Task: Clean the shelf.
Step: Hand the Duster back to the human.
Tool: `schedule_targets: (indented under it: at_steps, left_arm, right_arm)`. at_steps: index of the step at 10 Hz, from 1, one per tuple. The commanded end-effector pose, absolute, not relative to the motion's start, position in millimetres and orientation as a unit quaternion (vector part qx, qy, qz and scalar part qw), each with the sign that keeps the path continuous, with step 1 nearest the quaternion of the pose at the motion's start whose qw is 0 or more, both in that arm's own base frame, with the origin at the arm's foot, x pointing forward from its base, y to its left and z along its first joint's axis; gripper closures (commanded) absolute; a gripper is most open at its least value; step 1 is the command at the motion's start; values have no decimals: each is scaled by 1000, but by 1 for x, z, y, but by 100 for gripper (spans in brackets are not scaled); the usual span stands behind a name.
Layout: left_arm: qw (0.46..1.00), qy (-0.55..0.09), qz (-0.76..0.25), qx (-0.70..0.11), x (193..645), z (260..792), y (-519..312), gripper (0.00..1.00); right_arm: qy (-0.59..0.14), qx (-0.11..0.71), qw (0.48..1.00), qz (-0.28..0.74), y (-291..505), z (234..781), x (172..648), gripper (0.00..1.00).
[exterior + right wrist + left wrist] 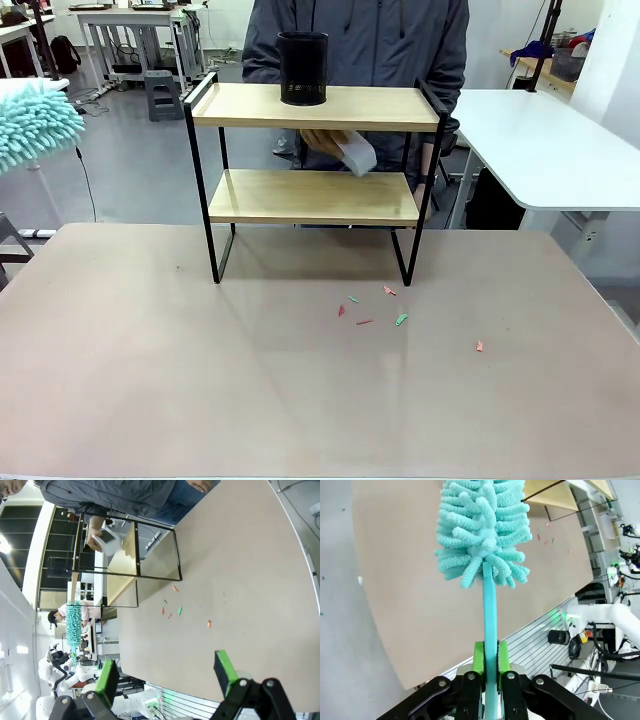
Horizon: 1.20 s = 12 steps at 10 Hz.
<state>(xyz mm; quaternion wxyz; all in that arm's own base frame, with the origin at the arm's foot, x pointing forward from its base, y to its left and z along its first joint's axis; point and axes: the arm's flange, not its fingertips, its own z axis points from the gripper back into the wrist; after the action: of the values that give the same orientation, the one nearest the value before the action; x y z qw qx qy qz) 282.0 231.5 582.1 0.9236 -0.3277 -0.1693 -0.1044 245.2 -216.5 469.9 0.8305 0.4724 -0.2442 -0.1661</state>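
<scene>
Left gripper (pixel 490 656) fingers were clamped on the duster (pixel 482 525) handle; right gripper (pixel 166 674) fingers stood apart, empty. The shelf (pixel 330 197) stood at the desk's (pixel 200 380) far edge. Step in hand, apparently: approach. The next move would require carrying the duster head onto a board.

We see a grey floor (pixel 140 170) beyond the tan table (pixel 200 380). Past its far left corner stand white desks (pixel 130 14) and a grey step stool (pixel 161 95). Past its far right corner stands a white table (pixel 540 150).
</scene>
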Motion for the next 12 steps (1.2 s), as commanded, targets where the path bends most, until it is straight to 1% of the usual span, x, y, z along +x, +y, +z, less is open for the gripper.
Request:
schedule_targets:
  at_steps: [1, 7, 8, 9, 10, 11, 12]
  left_arm:
    - [923, -171, -111, -326, 286, 582, 233, 88]
    - [923, -171, -111, -326, 286, 582, 233, 88]
    - [924, -165, -103, -328, 286, 579, 232, 88]
    - [914, -199, -142, -325, 292, 606, 215, 88]
    - [898, -254, -167, -318, 291, 644, 197, 88]
    - [872, -299, -196, -334, 288, 680, 177, 88]
    - [852, -322, -222, -347, 282, 703, 158, 88]
  right_arm:
    - [-260, 479, 824, -156, -215, 470, 247, 0]
    - [-260, 479, 824, -156, -215, 470, 247, 0]
    - [-244, 472, 830, -166, -216, 470, 245, 0]
    - [-283, 449, 835, -142, -210, 505, 253, 0]
    - [-337, 423, 836, -98, -199, 556, 261, 0]
    - [-357, 433, 827, -42, -181, 602, 267, 0]
    - [-365, 417, 832, -18, -161, 631, 273, 0]
